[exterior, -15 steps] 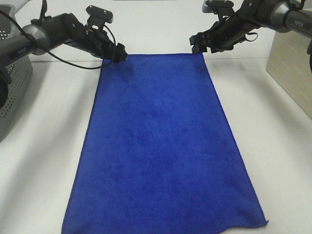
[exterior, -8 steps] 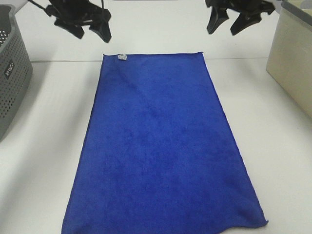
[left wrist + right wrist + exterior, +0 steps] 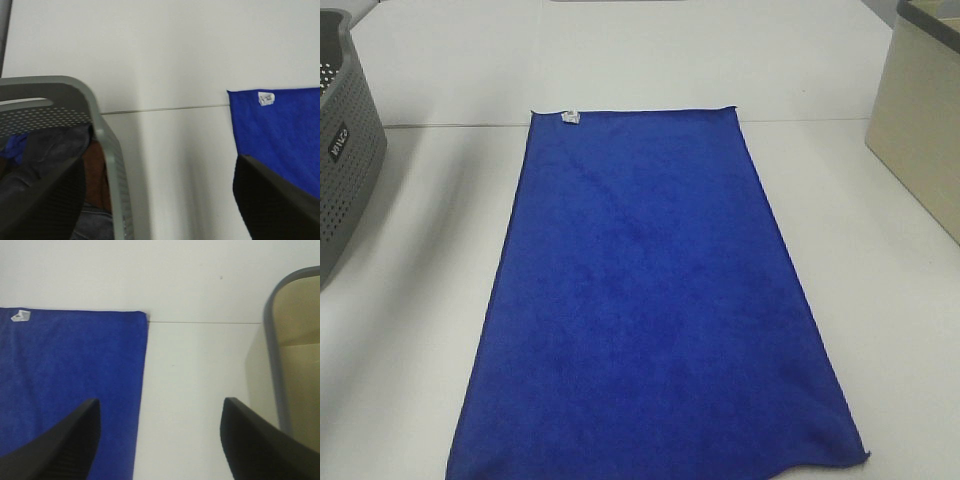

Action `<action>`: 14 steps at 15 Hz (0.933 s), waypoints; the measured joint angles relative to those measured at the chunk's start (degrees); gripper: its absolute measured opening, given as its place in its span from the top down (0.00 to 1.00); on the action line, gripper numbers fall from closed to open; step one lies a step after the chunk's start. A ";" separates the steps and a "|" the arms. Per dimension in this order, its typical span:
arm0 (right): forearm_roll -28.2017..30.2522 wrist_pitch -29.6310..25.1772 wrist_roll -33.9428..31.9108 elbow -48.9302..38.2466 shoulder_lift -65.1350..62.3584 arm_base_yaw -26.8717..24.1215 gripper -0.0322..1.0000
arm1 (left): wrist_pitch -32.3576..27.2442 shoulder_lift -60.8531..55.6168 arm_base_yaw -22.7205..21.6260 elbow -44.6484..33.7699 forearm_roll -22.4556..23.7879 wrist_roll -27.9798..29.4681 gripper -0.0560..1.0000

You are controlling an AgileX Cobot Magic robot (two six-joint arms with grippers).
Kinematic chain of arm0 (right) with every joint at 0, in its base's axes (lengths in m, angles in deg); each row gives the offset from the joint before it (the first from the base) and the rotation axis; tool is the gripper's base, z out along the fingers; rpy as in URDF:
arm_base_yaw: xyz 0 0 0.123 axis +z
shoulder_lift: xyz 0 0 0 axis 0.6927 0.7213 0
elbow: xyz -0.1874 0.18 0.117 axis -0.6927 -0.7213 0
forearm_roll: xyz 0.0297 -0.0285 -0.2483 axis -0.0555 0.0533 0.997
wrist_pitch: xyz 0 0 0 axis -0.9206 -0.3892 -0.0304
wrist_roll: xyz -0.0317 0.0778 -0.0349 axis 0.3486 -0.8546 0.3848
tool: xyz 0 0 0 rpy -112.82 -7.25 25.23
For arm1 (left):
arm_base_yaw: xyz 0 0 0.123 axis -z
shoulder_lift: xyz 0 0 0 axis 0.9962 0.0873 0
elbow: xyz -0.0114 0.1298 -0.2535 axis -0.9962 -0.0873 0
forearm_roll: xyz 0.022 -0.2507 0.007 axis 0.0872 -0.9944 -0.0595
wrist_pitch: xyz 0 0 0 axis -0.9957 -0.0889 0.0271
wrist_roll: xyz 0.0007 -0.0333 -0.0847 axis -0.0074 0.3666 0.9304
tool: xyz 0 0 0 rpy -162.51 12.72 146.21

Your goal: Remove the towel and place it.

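The royal-blue towel (image 3: 650,300) lies spread flat on the white table (image 3: 420,300), with its small white tag (image 3: 570,117) at the far left corner. Neither gripper shows in the exterior high view. In the left wrist view my left gripper (image 3: 157,210) is open and empty above the bare table, between the grey basket and the towel's tagged corner (image 3: 280,130). My right gripper (image 3: 160,440) is open too and holds nothing; it hangs over the table just past the towel's far right corner (image 3: 70,365).
A grey perforated basket (image 3: 340,150) stands at the left edge with dark clothes (image 3: 50,150) inside it. A beige box (image 3: 920,130) with a dark rim (image 3: 272,360) stands at the right. A thin seam (image 3: 165,108) runs across the table by the towel's far edge.
Both grippers were at the towel's far corners a second ago, then rose and left the exterior high view. The towel has stayed flat where it lay, its tag now uncovered.
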 joint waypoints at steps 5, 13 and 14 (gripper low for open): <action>1.49 0.06 1.95 -23.72 -19.88 0.17 0.31 | -0.06 -8.02 -5.16 -8.19 -6.47 -3.67 0.22; 2.69 -0.29 2.06 -67.61 -62.45 0.17 0.31 | -0.52 -51.11 -5.16 -64.92 1.72 -1.95 0.22; 2.69 -0.34 2.06 -70.24 -67.21 0.17 0.31 | -0.57 -56.44 -5.16 -68.70 2.23 -1.32 0.22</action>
